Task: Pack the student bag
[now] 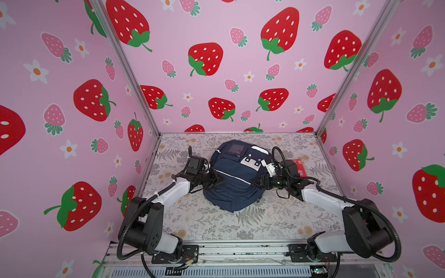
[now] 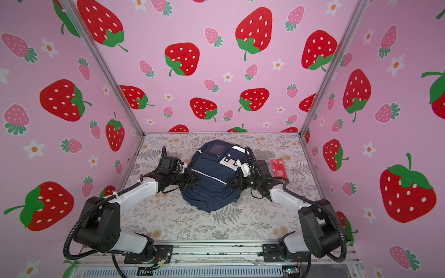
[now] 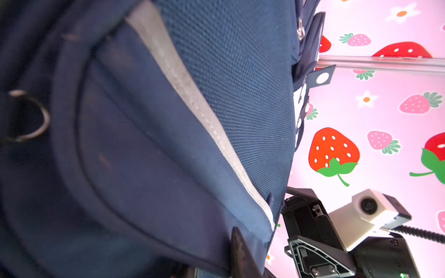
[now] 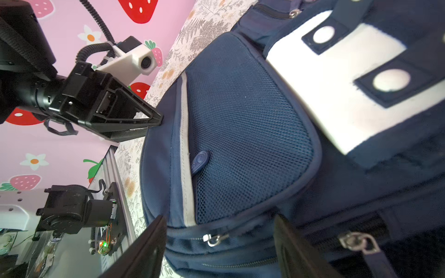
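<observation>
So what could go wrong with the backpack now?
The left gripper touches only the side edge of the student bag; a thin pinch of fabric could slip out.
The open right gripper faces a small zip pull; it might grab cloth instead.
The red pack lies close beside the right arm, which might knock it.

I read student bag (image 1: 234,190) navy | mesh panel (image 4: 240,132) brighter blue | patch (image 4: 325,96) white, dark navy squares with white dots | stripes (image 4: 185,134) pale grey-white | table cover (image 1: 216,223) grey fern-and-leaf print, tan blooms | walls (image 1: 228,72) pink, red and pink strawberries, green leaves, white orange-centred flowers | pack (image 2: 278,169) red, white print
</observation>
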{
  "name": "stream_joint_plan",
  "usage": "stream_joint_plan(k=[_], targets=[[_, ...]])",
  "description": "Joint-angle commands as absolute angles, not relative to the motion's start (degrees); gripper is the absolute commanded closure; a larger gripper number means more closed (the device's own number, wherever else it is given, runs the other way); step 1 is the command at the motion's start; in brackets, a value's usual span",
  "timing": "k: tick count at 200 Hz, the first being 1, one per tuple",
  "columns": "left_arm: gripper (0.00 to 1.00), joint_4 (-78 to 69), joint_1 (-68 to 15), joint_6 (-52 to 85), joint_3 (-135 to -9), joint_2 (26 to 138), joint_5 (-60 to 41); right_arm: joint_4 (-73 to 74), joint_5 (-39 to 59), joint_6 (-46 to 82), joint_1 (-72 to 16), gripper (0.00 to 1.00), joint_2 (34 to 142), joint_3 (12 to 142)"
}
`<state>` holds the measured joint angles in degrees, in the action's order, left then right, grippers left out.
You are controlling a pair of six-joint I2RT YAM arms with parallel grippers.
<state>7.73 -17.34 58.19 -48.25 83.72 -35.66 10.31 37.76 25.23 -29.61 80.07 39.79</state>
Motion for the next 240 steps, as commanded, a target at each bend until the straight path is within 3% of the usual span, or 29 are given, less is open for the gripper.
stream_joint_plan(k=[1,33,40,72,143,240], targets=[[0.83,2.9,-17.3,59.3,-48.6,82.6,-37.1,12.3,40.1,22.7,-29.4,0.28,80.0,39.4],[0.93,2.5,-17.3,59.5,-48.3,81.4,-36.7,12.0,40.1,21.7,-28.5,0.28,82.4,40.1],[1.0,2.1,-17.3,59.5,-48.1,81.3,-36.8,12.1,40.0,21.4,-28.1,0.26,82.7,39.9],[1.0,1.1,-17.3,60.6,-47.1,80.3,-36.9,13.1,41.7,21.7,-26.5,0.23,84.8,40.4],[1.0,-2.0,-17.4,63.7,-45.0,79.0,-37.2,14.1,49.2,21.6,-26.9,0.26,90.6,43.0],[1.0,-5.2,-17.3,67.2,-43.4,78.0,-36.0,14.8,48.3,25.3,-31.6,0.33,82.4,37.4]])
